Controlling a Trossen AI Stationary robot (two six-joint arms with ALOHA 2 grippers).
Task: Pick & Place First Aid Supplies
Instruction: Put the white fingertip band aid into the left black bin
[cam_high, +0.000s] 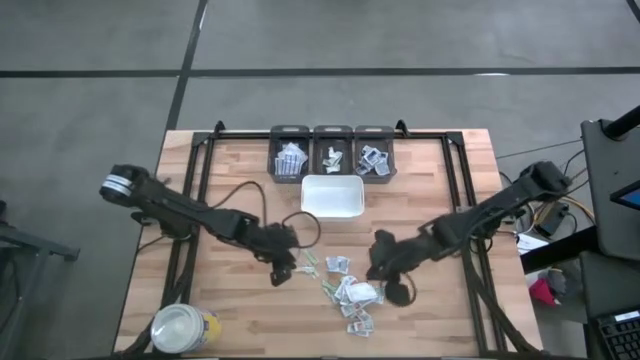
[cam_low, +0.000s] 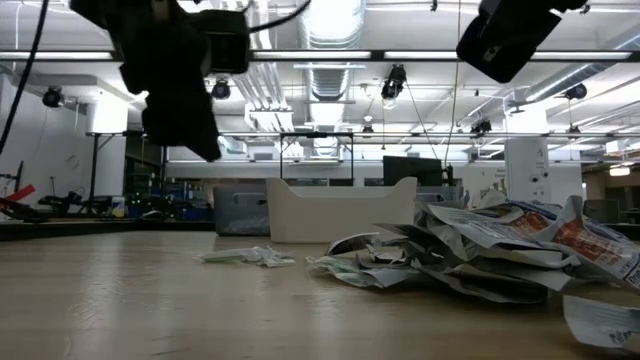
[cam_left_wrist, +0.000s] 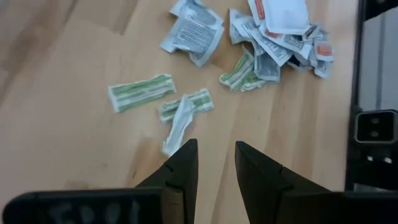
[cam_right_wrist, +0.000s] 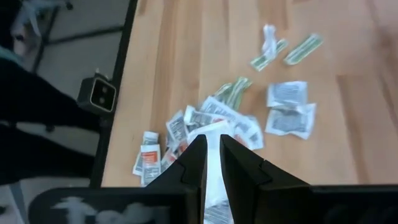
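My left gripper (cam_left_wrist: 214, 163) hangs released above the green-striped packets (cam_left_wrist: 142, 92) left of the loose pile (cam_high: 352, 292), my right gripper (cam_right_wrist: 212, 155) nearly clenched on a sachet over that pile, and I fear pinching two overlapping sachets together.
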